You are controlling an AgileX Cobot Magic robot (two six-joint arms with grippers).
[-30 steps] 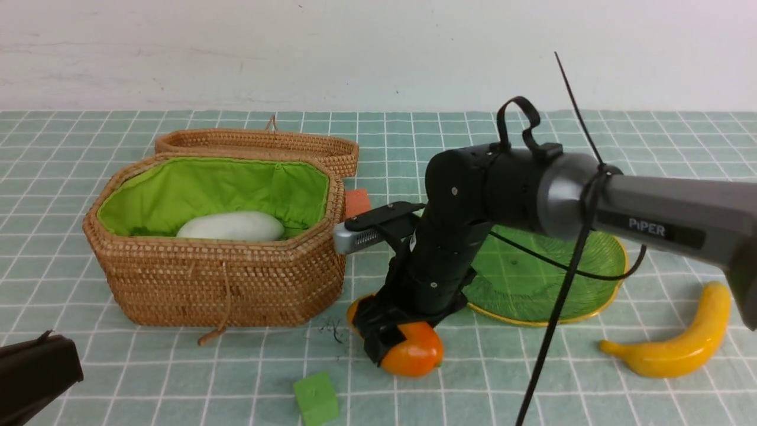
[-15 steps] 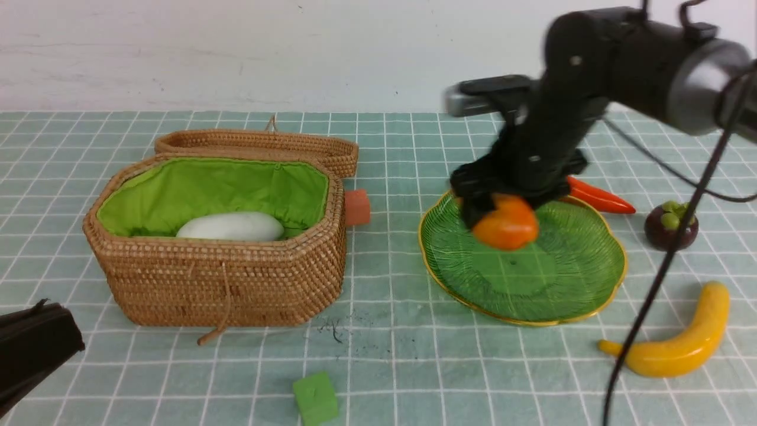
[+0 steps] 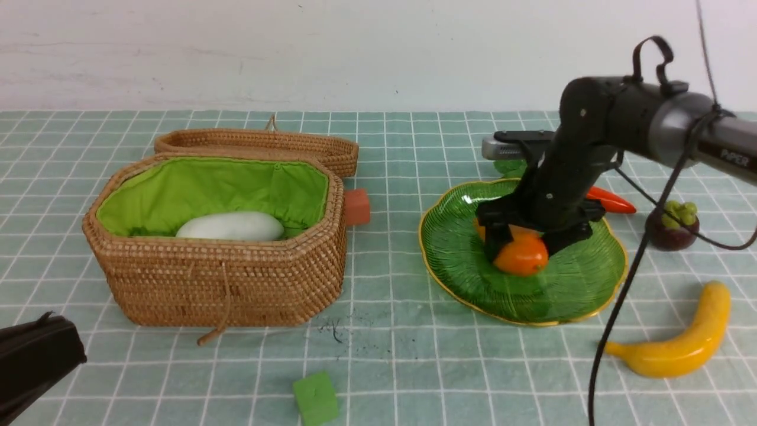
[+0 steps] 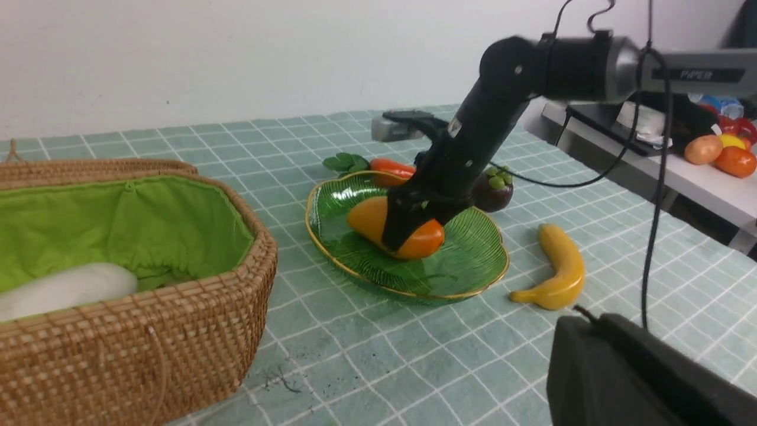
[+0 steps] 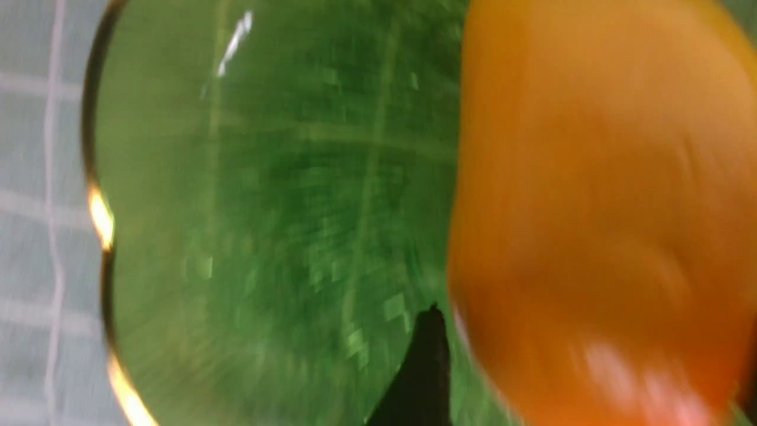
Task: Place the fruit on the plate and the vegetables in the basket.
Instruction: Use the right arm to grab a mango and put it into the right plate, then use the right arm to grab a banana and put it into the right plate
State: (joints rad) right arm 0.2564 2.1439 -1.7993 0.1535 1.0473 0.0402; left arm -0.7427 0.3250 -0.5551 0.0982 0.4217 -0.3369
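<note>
1. The right gripper (image 3: 523,239) clamped the mango (image 3: 523,257) between its fingers. The fruit sat low at the middle of the plate (image 3: 585,278) and seemed to touch the glass.
2. The left gripper (image 3: 35,355) lay well away from the plate, nearer the robot and to its left. Only a dark edge showed, so whether it was open or closed could not be told.
3. A teal checked cloth (image 3: 414,355) spread under the plate, with a white wall (image 3: 355,53) beyond.
4. Left of the plate stood the basket (image 3: 236,278), its lid thrown back and the radish (image 3: 230,226) inside.
5. The carrot (image 3: 609,201) lay just behind the plate, the mangosteen (image 3: 671,228) to its right, and the banana (image 3: 680,349) right and nearer the robot.
</note>
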